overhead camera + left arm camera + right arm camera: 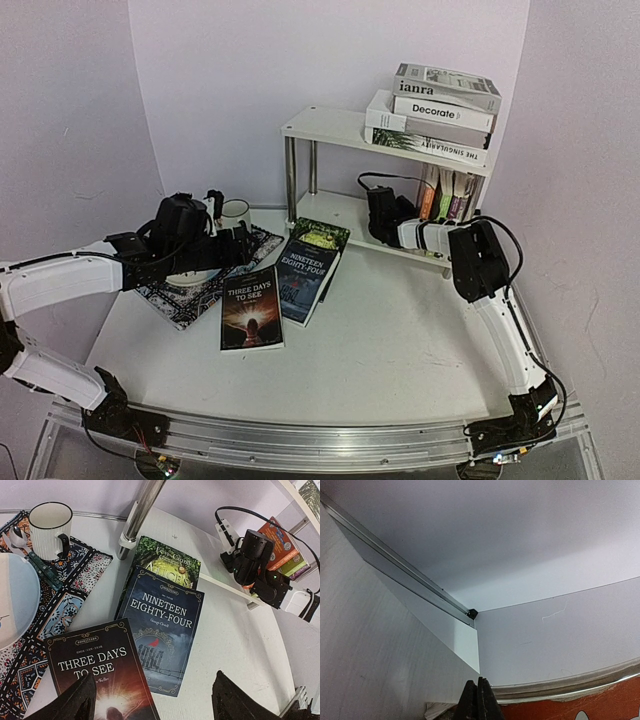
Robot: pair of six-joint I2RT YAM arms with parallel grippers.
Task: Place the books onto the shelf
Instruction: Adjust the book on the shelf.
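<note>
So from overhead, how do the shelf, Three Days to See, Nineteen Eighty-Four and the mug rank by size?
Shelf, largest.
Three Days to See and Nineteen Eighty-Four look about alike, so unranked.
Mug, smallest.

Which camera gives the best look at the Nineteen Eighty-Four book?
Left wrist: the Nineteen Eighty-Four book fills the middle of the frame, cover legible, lying partly over a green book. Top external shows it small, flat on the table beside Three Days to See. Right wrist shows none of it.
</note>
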